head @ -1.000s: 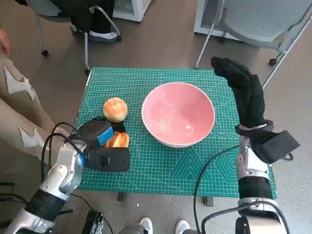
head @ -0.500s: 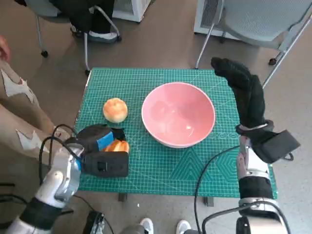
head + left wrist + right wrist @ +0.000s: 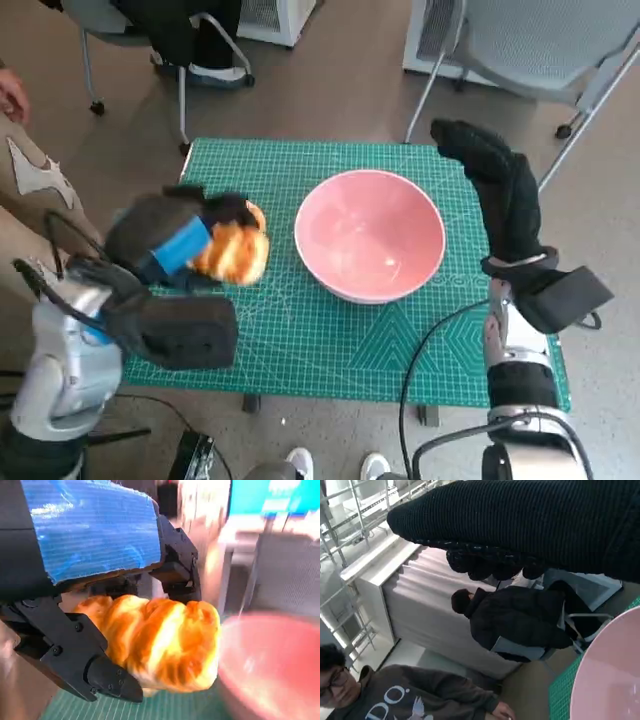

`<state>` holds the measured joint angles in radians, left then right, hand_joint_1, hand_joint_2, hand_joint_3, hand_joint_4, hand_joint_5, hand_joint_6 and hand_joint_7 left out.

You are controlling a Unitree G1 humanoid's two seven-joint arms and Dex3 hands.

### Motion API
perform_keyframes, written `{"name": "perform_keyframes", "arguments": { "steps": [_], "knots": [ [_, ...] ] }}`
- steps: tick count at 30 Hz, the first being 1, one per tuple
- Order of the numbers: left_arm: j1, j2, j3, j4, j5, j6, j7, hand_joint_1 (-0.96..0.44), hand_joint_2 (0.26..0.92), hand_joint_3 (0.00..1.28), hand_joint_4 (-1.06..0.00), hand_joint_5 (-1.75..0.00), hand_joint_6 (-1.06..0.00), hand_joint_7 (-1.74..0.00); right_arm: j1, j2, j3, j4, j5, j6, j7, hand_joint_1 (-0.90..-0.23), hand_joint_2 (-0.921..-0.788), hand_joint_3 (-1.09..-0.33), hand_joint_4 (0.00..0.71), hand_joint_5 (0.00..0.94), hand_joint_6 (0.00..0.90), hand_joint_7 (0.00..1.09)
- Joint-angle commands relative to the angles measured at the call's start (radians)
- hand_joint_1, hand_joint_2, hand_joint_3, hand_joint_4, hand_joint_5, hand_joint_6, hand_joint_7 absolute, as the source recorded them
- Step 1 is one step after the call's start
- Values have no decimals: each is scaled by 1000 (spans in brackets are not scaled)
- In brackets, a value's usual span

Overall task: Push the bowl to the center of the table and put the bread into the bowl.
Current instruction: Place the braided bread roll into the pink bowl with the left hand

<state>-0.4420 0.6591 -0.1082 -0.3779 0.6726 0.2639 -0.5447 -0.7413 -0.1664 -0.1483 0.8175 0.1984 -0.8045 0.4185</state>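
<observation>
Gripping the bread roll (image 3: 232,252) above the counter (image 3: 330,340), beside the pink bowl (image 3: 370,238), the left hand (image 3: 165,245) holds it mid-body (soft, light, crushable); right hand (image 3: 500,190) hangs empty, fingers extended.

The bread (image 3: 160,642) held in the left hand (image 3: 165,245) has a shiny, glazed golden crust with browner streaks, and the hand's back wears slightly wrinkled blue tape (image 3: 95,530) with a soft sheen over hard, matt black fingers (image 3: 75,655). Just beside it the pink bowl (image 3: 370,235) looks smooth and glossy, catching pale highlights, on the bench's (image 3: 330,340) matt green gridded mat. The right hand (image 3: 500,195), beyond the bowl, is in a coarse, ribbed black knitted glove.
</observation>
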Motion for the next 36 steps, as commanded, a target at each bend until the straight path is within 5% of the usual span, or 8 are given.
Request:
{"name": "perform_keyframes", "arguments": {
  "steps": [1,19,36],
  "knots": [
    [-43,-14,-18,0,16,9,-4,4,864,81,-811,-1116,-724,-991,-4,5,1,29,2,5,14,-667,-921,-855,166,0,-1,452],
    [-209,-70,-103,96,34,19,-39,5,861,93,-773,-1214,-765,-885,9,-2,-5,20,3,0,19,-663,-921,-857,164,0,-1,451],
    [-563,-304,-301,582,72,-88,54,2,917,40,-754,-1152,-637,-1106,55,-4,-7,-26,-15,10,-18,-671,-921,-855,167,1,-1,450]
  ]
}}
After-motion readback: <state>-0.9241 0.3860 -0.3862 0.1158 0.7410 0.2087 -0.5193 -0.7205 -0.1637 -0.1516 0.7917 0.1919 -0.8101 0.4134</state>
